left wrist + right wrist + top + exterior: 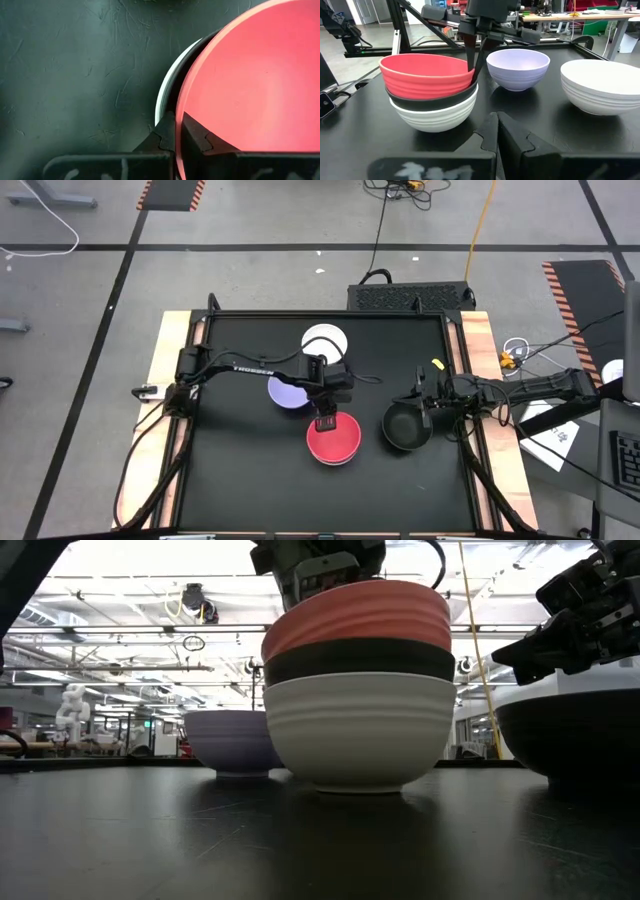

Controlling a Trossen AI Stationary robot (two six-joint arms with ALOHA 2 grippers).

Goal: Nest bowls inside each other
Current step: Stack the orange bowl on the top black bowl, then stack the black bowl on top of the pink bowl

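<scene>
The step in hand looked like the red bowl being set into a stack, and it seemed almost done.

Going from left to right across the black worktop (230,470), the small round lavender-purple plastic bowl (287,391) was seen first, standing alone with nothing in it. Just behind it stood a small round white plastic bowl (325,339), also by itself and holding nothing.

Next came the stack. A second white plastic bowl (432,119) was at the bottom, a small black plastic bowl (437,97) was nested in it, and the small round red plastic bowl (426,75) was nested on top. The red bowl's rim was pinched by the left gripper (476,70), with its fingers (165,136) clenched on that rim. Nothing else was in the red bowl.

Farthest right, another black plastic bowl (405,428) stood alone on the worktop. The right gripper (424,409) was held over its rim with fingers (492,132) clenched; no bowl was seen to be held by it.

For the next move, the red rim would likely need to be let go, and then a single bowl would need to be picked up and dropped into the stack.
</scene>
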